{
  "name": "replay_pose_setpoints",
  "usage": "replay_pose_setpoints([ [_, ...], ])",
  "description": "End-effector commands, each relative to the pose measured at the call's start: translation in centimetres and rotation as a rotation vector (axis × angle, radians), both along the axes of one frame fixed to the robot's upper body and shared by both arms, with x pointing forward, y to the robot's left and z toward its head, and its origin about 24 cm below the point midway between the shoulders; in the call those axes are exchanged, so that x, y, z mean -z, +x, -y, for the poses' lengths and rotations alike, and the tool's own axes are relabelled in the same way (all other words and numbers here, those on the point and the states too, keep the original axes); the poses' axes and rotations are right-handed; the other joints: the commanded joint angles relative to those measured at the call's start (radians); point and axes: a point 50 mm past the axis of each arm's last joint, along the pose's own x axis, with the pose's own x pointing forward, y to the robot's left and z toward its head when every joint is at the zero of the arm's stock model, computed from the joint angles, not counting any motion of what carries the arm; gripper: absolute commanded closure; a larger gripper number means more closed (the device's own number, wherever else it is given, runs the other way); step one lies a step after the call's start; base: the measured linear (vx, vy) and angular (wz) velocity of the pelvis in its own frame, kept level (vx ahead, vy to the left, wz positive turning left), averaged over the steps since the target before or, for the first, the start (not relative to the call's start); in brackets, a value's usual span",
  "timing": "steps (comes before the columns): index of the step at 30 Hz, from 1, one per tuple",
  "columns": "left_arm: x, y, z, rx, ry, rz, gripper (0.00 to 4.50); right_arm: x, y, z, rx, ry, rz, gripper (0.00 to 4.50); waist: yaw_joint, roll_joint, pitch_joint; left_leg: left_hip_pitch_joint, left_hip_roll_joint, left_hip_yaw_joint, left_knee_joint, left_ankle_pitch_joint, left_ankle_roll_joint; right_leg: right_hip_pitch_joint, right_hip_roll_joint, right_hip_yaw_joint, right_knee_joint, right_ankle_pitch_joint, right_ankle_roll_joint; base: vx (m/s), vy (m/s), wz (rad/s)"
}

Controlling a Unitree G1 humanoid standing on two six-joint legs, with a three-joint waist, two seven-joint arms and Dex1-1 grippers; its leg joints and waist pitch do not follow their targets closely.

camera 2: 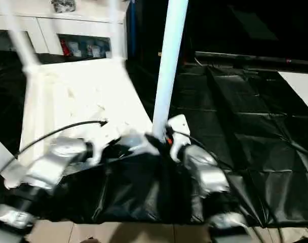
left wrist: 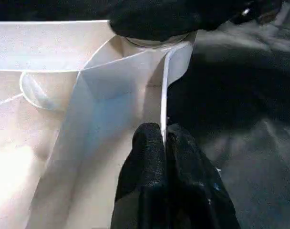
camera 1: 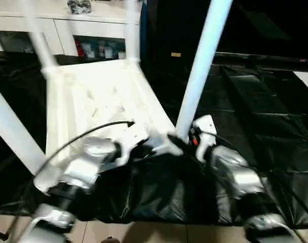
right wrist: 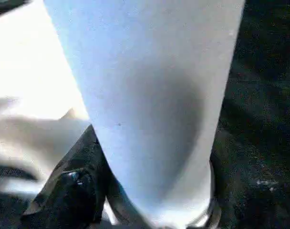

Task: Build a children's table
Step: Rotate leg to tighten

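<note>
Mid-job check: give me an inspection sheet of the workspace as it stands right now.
Surface: black-draped work surface, creased.
Job's things: white table top lies underside up; four legs stand in its corner sockets, including the near right leg.
Clutter: nothing seen on the drape.
Grippers: left tool shut on the table top's thin rim; right tool closed around the base of the near right leg.
Cables: black cable arcs over the left forearm.
Surroundings: white cabinet behind, small items on its shelf.

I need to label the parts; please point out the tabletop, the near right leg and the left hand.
tabletop (camera 1: 93, 101), left eye view, ribbed underside.
near right leg (camera 1: 197, 76), left eye view, mid-tube.
left hand (left wrist: 165, 143), left wrist view, fingertips on the rim.
</note>
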Motion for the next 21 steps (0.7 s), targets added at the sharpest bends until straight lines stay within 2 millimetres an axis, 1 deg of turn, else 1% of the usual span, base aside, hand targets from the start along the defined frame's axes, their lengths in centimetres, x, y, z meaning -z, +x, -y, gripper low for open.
replay_pose_setpoints([
  [1,-1.1,-0.4,4.0,0.034,-0.119,0.052,4.50,0.6,-1.0,-5.3,-0.115,0.036,-0.054,1.91,0.001,-0.008,-0.052,-0.006,0.008,0.005,-0.067,-0.201,-0.001,0.040,-0.037,0.027,-0.076,-0.241,-0.150,0.000,0.000,0.00],
  [2,-1.0,-0.5,4.2,0.035,-0.118,0.052,4.50,0.4,-1.0,-5.6,-0.123,0.040,-0.044,1.91,0.001,-0.004,-0.053,-0.007,0.007,0.004,-0.067,-0.200,-0.002,0.042,-0.038,0.026,-0.074,-0.229,-0.152,0.000,0.000,0.00],
  [3,-1.0,-0.5,4.2,0.039,-0.117,0.052,4.50,0.3,-1.0,-5.7,-0.130,0.042,-0.037,1.91,-0.003,-0.007,-0.054,-0.007,0.005,0.006,-0.065,-0.191,0.010,0.044,-0.034,0.025,-0.073,-0.191,-0.154,0.000,0.000,0.00],
  [4,-1.1,-0.5,4.2,0.043,-0.115,0.055,4.50,0.2,-1.0,-5.7,-0.136,0.055,-0.034,1.91,-0.002,-0.006,-0.055,-0.007,0.005,0.006,-0.064,-0.185,0.014,0.045,-0.034,0.025,-0.071,-0.174,-0.157,0.000,0.000,0.00],
  [5,-1.1,-0.6,4.0,0.048,-0.114,0.057,4.50,0.1,-1.0,-5.6,-0.148,0.076,-0.030,1.35,-0.002,-0.007,-0.056,-0.009,0.005,0.006,-0.062,-0.167,0.023,0.046,-0.033,0.025,-0.067,-0.139,-0.163,0.000,0.000,0.00],
  [6,-1.1,-0.7,3.9,0.057,-0.115,0.056,4.50,0.0,-1.0,-5.3,-0.156,0.100,-0.031,1.22,-0.003,-0.005,-0.055,-0.009,0.005,0.007,-0.063,-0.164,0.030,0.047,-0.032,0.025,-0.067,-0.125,-0.169,0.000,0.000,0.00],
  [7,-1.1,-0.8,3.4,0.078,-0.107,0.062,4.50,-0.1,-1.0,-4.8,-0.175,0.103,-0.023,1.22,-0.003,-0.007,-0.055,-0.009,0.005,0.007,-0.062,-0.165,0.033,0.047,-0.032,0.025,-0.067,-0.123,-0.170,0.000,0.000,0.00],
  [9,-1.1,-1.0,2.7,0.106,-0.099,0.060,4.50,-0.2,-1.0,-3.8,-0.206,0.074,-0.009,1.12,-0.002,-0.005,-0.055,-0.010,0.007,0.006,-0.063,-0.176,0.043,0.049,-0.035,0.024,-0.068,-0.132,-0.174,0.000,0.000,0.00],
  [10,-1.2,-1.1,2.1,0.132,-0.097,0.066,4.50,-0.2,-0.9,-2.9,-0.246,0.015,0.016,0.86,-0.004,-0.006,-0.054,-0.011,0.007,0.006,-0.062,-0.177,0.045,0.049,-0.034,0.024,-0.069,-0.132,-0.174,0.000,0.000,0.00],
  [12,-1.3,-1.3,1.5,0.158,-0.102,0.050,4.50,-0.1,-1.0,-1.9,-0.299,-0.027,0.024,0.86,-0.003,-0.007,-0.053,-0.008,0.007,0.008,-0.062,-0.182,0.047,0.048,-0.034,0.024,-0.070,-0.148,-0.178,0.000,0.000,0.00],
  [14,-1.3,-1.4,1.0,0.188,-0.102,0.041,4.50,-0.2,-1.2,-1.2,-0.357,-0.029,0.025,0.86,-0.002,-0.007,-0.051,-0.007,0.008,0.009,-0.063,-0.192,0.048,0.047,-0.035,0.025,-0.074,-0.172,-0.179,0.000,0.000,0.00],
  [15,-1.4,-1.6,0.5,0.222,-0.102,0.026,4.50,-0.4,-1.4,-0.5,-0.423,-0.035,0.032,0.86,0.002,-0.005,-0.052,-0.003,0.009,0.009,-0.062,-0.201,0.049,0.045,-0.036,0.025,-0.074,-0.182,-0.180,0.000,0.000,0.00],
  [16,-1.4,-1.7,0.2,0.241,-0.097,0.017,4.50,-0.6,-1.7,-0.1,-0.470,-0.038,0.037,0.86,0.005,-0.003,-0.052,0.000,0.010,0.010,-0.060,-0.201,0.051,0.044,-0.035,0.026,-0.073,-0.174,-0.182,0.000,0.000,0.00],
  [17,-1.4,-1.7,-0.2,0.264,-0.096,0.008,4.50,-0.8,-2.0,0.3,-0.525,-0.045,0.045,0.86,0.006,-0.004,-0.052,0.001,0.012,0.011,-0.060,-0.199,0.059,0.042,-0.033,0.027,-0.071,-0.143,-0.193,0.000,0.000,0.00],
  [18,-1.5,-1.8,-0.6,0.280,-0.098,-0.003,4.50,-0.9,-2.3,0.7,-0.573,-0.052,0.047,0.86,0.012,-0.005,-0.050,-0.001,0.011,0.010,-0.060,-0.201,0.062,0.045,-0.031,0.026,-0.070,-0.140,-0.196,0.000,0.000,0.00],
  [19,-1.5,-1.8,-1.0,0.296,-0.097,-0.013,4.50,-1.0,-2.6,1.1,-0.630,-0.061,0.048,0.86,0.014,-0.004,-0.051,-0.002,0.011,0.010,-0.060,-0.199,0.063,0.045,-0.032,0.026,-0.068,-0.139,-0.197,0.000,0.000,0.00],
  [20,-1.6,-1.8,-1.3,0.312,-0.094,-0.020,4.50,-1.1,-2.9,1.4,-0.677,-0.073,0.052,0.86,0.019,-0.002,-0.051,0.001,0.012,0.010,-0.059,-0.208,0.063,0.044,-0.032,0.026,-0.069,-0.142,-0.200,0.000,0.000,0.00],
  [21,-1.6,-1.8,-1.3,0.312,-0.094,-0.020,4.50,-1.1,-2.9,1.4,-0.677,-0.073,0.052,0.86,0.022,-0.003,-0.052,0.003,0.014,0.011,-0.059,-0.207,0.063,0.042,-0.033,0.026,-0.067,-0.131,-0.206,0.000,0.000,0.00],
])
